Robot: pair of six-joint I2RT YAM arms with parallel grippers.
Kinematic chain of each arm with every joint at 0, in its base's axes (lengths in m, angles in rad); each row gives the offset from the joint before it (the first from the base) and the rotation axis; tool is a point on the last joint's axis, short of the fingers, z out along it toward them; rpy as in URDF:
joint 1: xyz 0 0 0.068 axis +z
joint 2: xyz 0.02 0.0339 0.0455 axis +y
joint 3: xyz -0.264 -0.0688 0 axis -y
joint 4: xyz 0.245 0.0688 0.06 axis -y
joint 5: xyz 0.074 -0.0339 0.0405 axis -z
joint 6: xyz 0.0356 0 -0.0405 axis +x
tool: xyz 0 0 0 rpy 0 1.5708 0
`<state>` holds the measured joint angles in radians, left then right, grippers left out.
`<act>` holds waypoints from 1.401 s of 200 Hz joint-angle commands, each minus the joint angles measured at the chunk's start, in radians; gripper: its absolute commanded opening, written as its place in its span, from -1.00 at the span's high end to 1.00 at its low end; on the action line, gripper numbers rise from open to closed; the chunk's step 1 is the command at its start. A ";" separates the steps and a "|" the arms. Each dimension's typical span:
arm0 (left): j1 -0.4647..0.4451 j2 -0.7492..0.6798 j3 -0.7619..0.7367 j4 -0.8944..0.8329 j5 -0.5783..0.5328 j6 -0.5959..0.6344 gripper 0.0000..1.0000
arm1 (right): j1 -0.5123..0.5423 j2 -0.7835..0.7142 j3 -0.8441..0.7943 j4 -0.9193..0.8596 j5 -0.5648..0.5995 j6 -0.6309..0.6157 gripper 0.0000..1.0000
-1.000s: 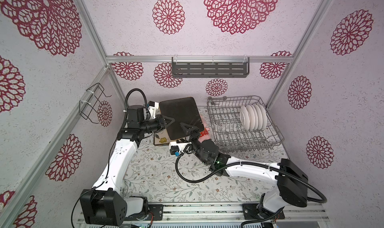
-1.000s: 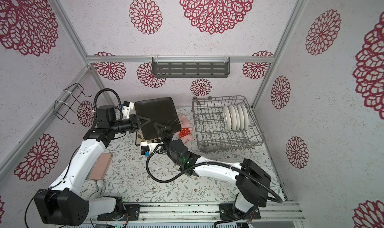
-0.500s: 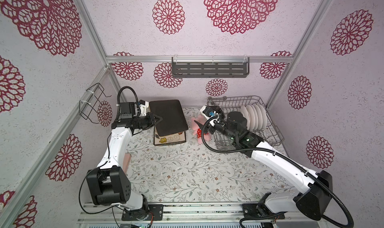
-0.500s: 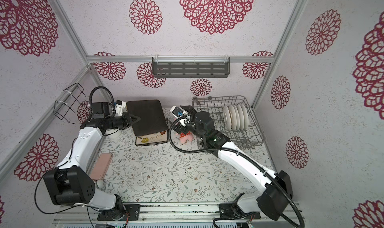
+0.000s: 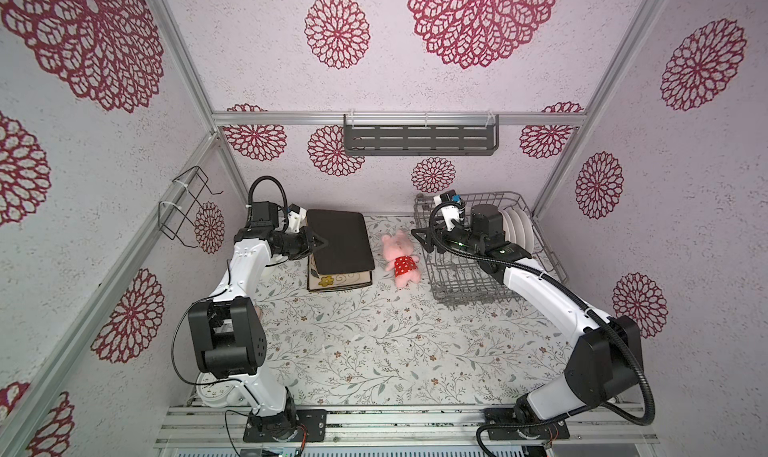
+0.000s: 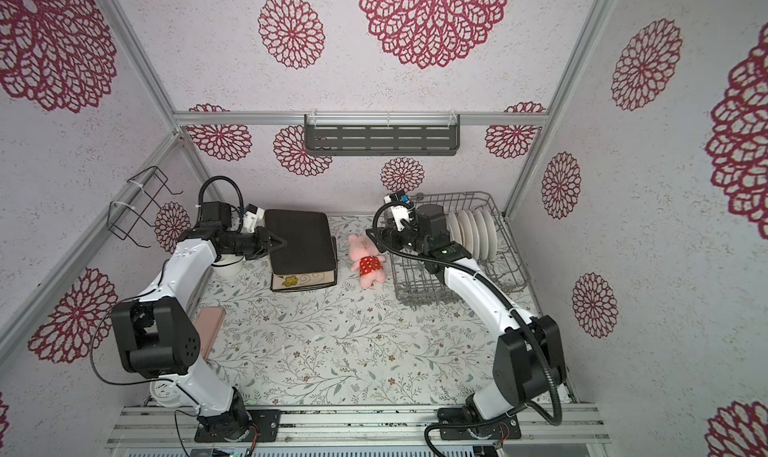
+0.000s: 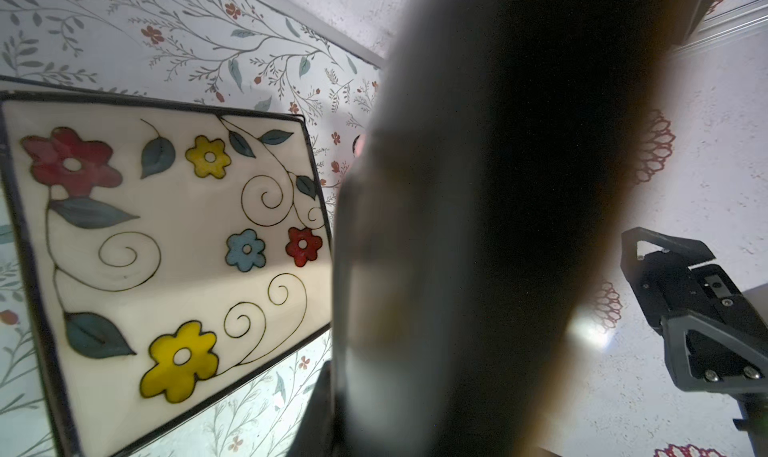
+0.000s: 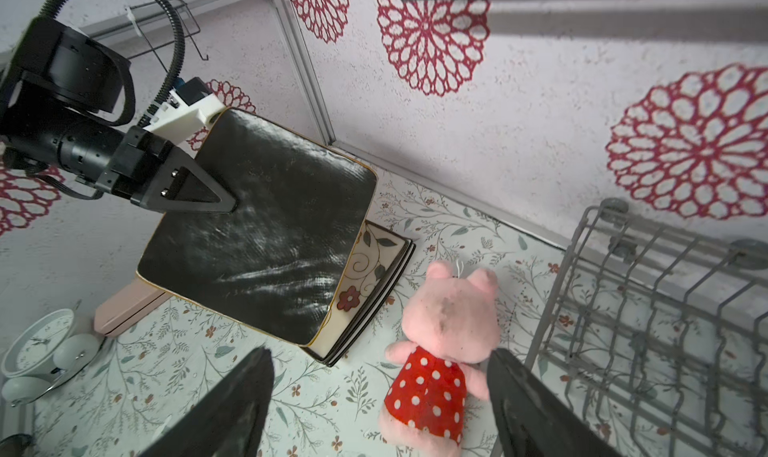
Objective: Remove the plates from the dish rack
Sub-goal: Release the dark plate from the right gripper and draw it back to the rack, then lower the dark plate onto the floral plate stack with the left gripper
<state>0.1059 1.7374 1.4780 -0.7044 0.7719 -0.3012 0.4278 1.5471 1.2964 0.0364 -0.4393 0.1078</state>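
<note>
My left gripper (image 5: pixel 322 243) is shut on the near-left edge of a dark square plate (image 5: pixel 340 243), holding it clearly tilted above a stack of cream square plates (image 5: pixel 338 279) with flower prints at the back left. In the left wrist view the dark plate (image 7: pixel 498 184) is a close blur beside the top cream plate (image 7: pixel 166 247). Several round white plates (image 6: pixel 473 230) stand upright in the grey wire dish rack (image 6: pixel 424 297) at the back right. My right gripper (image 8: pixel 380 371) is open and empty, hovering at the rack's left edge above a pink plush.
A pink plush pig (image 5: pixel 399 259) in a red dotted dress lies between the plate stack and the rack. A white mug (image 6: pixel 226 265), a pink flat object (image 6: pixel 210 330) and a clock (image 8: pixel 37 347) sit at the left. A slotted shelf (image 5: pixel 419 139) and a wire holder (image 5: pixel 187 209) hang on the walls.
My right arm has swung from the front middle up and back to the rack's left edge, open. My left gripper has carried the dark plate back left, lower over the cream stack.
</note>
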 commanded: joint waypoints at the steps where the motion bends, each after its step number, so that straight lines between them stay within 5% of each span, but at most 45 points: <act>1: 0.008 0.002 0.074 0.048 0.079 0.058 1.00 | -0.008 0.025 0.044 0.033 -0.107 0.073 -0.66; 280: 0.069 0.469 0.482 -0.315 0.153 0.274 1.00 | -0.130 0.351 0.180 0.079 -0.307 0.137 -0.60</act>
<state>0.1669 2.1929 1.8866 -1.0019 0.8154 -0.0872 0.3073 1.8938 1.4269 0.1066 -0.7124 0.2302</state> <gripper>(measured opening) 0.152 0.799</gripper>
